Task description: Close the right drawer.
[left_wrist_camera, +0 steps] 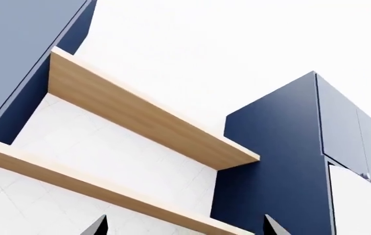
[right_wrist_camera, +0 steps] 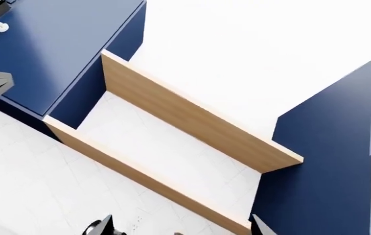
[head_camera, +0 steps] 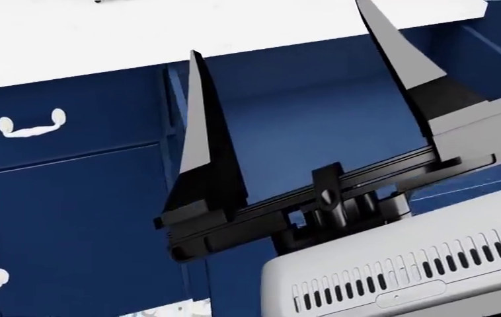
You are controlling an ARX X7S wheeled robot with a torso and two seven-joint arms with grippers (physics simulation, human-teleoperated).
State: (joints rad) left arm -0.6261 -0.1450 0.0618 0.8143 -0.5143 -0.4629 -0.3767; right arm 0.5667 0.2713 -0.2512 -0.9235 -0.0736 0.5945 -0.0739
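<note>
Navy right drawer (head_camera: 321, 125) stands pulled out beyond my spread, empty right claw (head_camera: 308, 99); left claw open and empty too.

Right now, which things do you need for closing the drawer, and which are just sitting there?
For the job:
- right drawer, standing open
- tool, open, in front of the drawer

Just there:
- left drawer, shut, with a white bow handle
- cabinet door below it
- white countertop
- wooden shelves on the wall
</note>
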